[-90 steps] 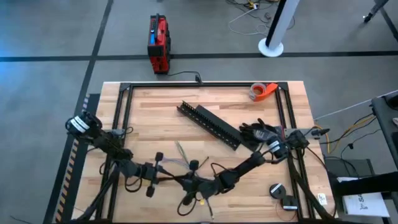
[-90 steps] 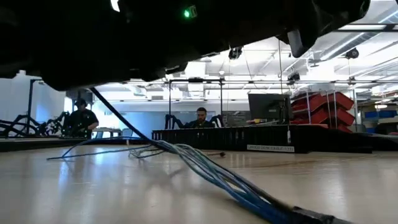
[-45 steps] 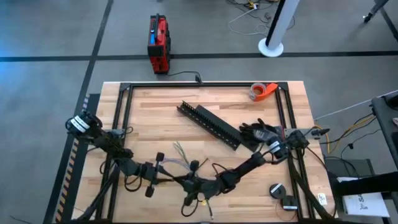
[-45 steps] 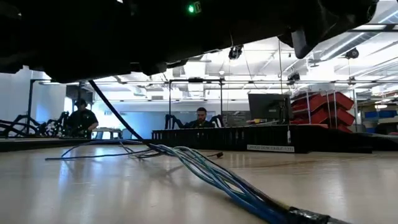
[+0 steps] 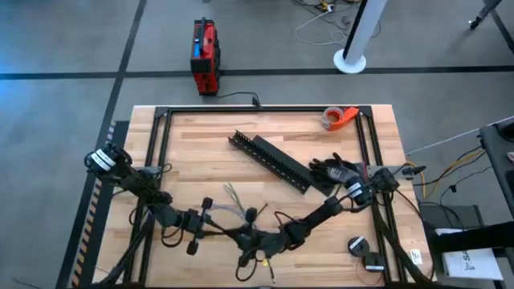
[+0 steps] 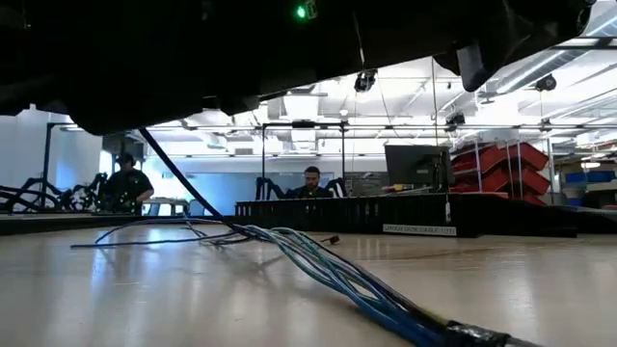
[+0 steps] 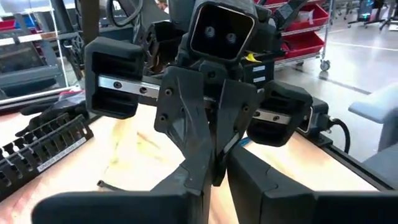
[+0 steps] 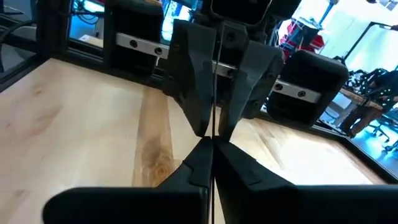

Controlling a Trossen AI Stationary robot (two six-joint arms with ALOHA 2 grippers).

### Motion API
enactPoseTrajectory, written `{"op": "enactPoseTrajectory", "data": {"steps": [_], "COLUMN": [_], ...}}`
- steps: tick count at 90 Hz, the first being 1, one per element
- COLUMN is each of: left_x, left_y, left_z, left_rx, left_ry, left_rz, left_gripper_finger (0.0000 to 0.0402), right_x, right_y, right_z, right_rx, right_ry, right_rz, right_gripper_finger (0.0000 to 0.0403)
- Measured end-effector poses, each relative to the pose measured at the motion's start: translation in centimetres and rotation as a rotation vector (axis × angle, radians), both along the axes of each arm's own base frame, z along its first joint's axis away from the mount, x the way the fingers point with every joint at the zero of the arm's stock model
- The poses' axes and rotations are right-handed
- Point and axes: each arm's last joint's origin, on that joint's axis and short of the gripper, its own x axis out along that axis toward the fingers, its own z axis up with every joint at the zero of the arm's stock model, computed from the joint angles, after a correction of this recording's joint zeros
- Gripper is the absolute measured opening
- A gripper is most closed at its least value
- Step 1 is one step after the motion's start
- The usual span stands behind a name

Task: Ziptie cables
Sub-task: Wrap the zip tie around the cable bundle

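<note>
A grey concrete floor (image 5: pixel 72 48) with dark seams fills the top of the high view; a red box (image 5: pixel 204 56) sits upper centre, a white round-footed pole (image 5: pixel 354 40) upper right. In the low view, a bright hall: white ceiling with strip lights (image 6: pixel 549 72), red storage bins (image 6: pixel 506 166) at right, a dark monitor (image 6: pixel 416 166), two seated people (image 6: pixel 123 183) behind benches

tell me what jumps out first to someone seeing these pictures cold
The two dark arms meeting tip to tip at the near edge of the table: the left gripper and right gripper face each other, fingers pinched together on something thin between them. Next, the cables, a blue-grey bunch trailing across the wood in the low view. Farther back lies a black slotted rail, with a red box on the floor beyond the table.
</note>
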Motion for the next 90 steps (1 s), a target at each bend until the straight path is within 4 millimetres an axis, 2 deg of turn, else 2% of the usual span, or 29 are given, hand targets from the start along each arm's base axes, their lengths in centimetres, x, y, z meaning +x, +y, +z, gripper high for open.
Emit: {"op": "enactPoseTrajectory", "data": {"steps": [18, 33, 50, 63, 73, 81, 90], "left_x": [0.0, 0.0, 0.1, 0.1, 0.1, 0.1, 0.0], "left_y": [0.0, 0.1, 0.0, 0.1, 0.1, 0.1, 0.0], "left_z": [0.0, 0.0, 0.1, 0.0, -0.2, -0.4, -0.4], "left_rx": [-0.002, 0.001, -0.003, -0.003, -0.001, -0.008, -0.027], "left_ry": [-0.004, -0.006, -0.006, 0.005, 0.023, 0.044, 0.056], "left_rz": [0.002, 0.029, 0.03, 0.036, 0.037, 0.03, 0.011], "left_gripper_finger": [0.0028, 0.0004, 0.0001, 0.0, 0.0, 0.0, 0.0], "right_x": [0.0, 0.0, 0.0, -0.1, -0.1, -0.3, -0.9], "right_y": [0.1, 0.1, 0.1, -0.2, -0.6, -0.8, -1.1], "right_z": [0.0, 0.0, -0.1, -0.8, -1.3, -1.1, 0.0], "right_rx": [-0.001, 0.0, 0.045, 0.167, 0.352, 0.482, 0.53], "right_ry": [-0.003, -0.003, 0.004, 0.062, 0.117, 0.161, 0.235], "right_rz": [0.001, 0.004, 0.007, -0.016, -0.033, -0.062, -0.122], "right_gripper_finger": [0.0, 0.0, 0.0004, 0.0045, 0.0089, 0.0117, 0.0139]}}
